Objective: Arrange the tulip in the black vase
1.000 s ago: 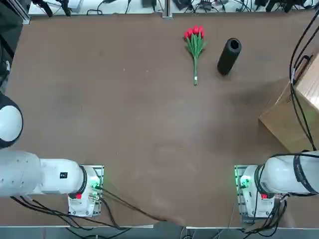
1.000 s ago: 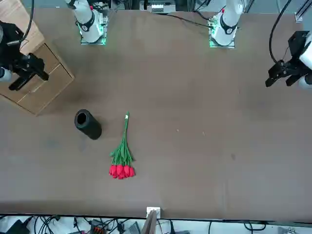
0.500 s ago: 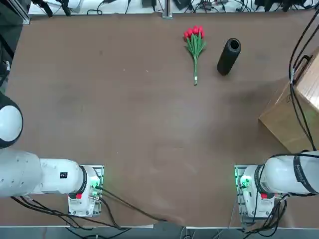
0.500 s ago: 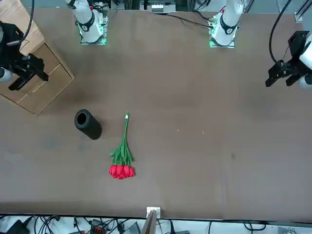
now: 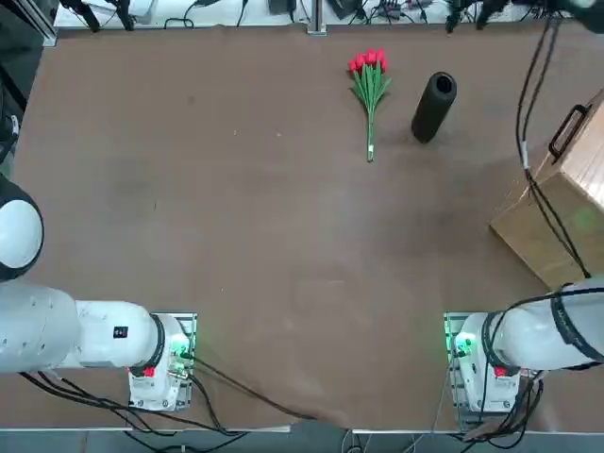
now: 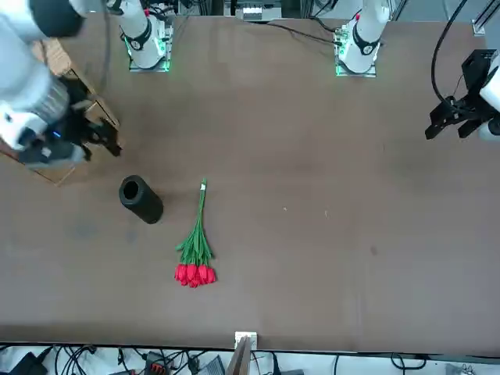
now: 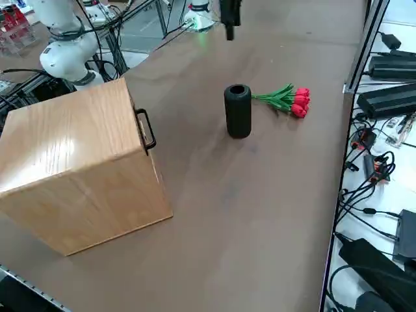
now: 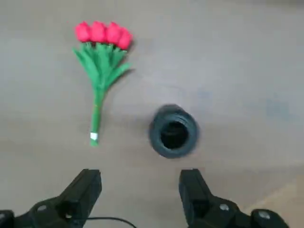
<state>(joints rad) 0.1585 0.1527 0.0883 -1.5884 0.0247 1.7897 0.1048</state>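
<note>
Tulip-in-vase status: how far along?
Done: only the vase standing upright, mouth open. In hand: nothing; right gripper is open above the table. Left: picking up the tulip, lying beside the vase, and inserting it.

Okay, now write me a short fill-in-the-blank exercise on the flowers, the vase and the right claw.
The tulip bunch lies on the table, its blooms coloured ____. The vase, standing upright, is coloured ____. The right claw, above the table, has its fingers ____. The wooden box has a black ____ on one side.

Missing words: red; black; apart; handle
</note>
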